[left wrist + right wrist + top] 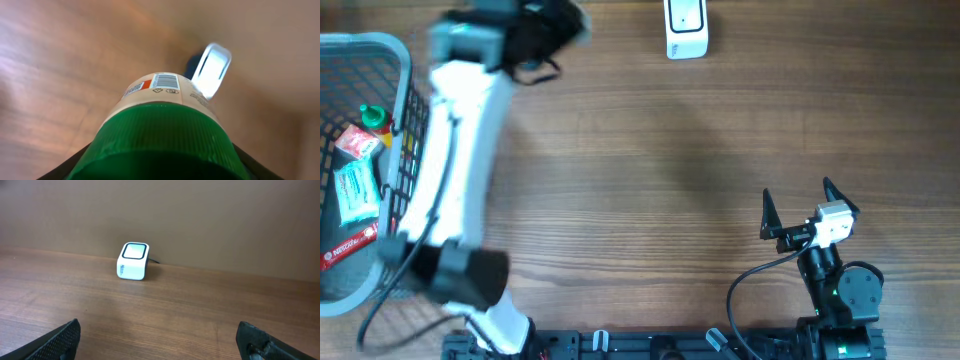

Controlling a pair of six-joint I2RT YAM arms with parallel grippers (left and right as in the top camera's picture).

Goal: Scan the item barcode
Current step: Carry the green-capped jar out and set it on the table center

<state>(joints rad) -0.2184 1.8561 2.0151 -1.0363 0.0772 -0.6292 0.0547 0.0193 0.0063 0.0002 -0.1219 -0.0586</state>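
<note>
Bottle [160, 107] with a green cap [160, 145] is being pinched by the left gripper [162, 169] over the bench [650, 150], its barcode [165, 80] facing the wrist camera. The white scanner [212, 70] is sitting just beyond it. Well apart from both, the right gripper [796, 188] is resting near the bench's front edge, its jaws spread wide and pointing toward the scanner.

A mock shop checkout, set up as a robot test station. A white barcode scanner [686, 28] stands at the far edge of a wood-grain counter [650, 150], and a grey wire shopping basket [370, 41] at the left holds packaged goods [355, 190]. Two robot arms, the left arm [460, 170] and the right arm [840, 290], stand at the near edge before a plain brown wall [200, 220].
</note>
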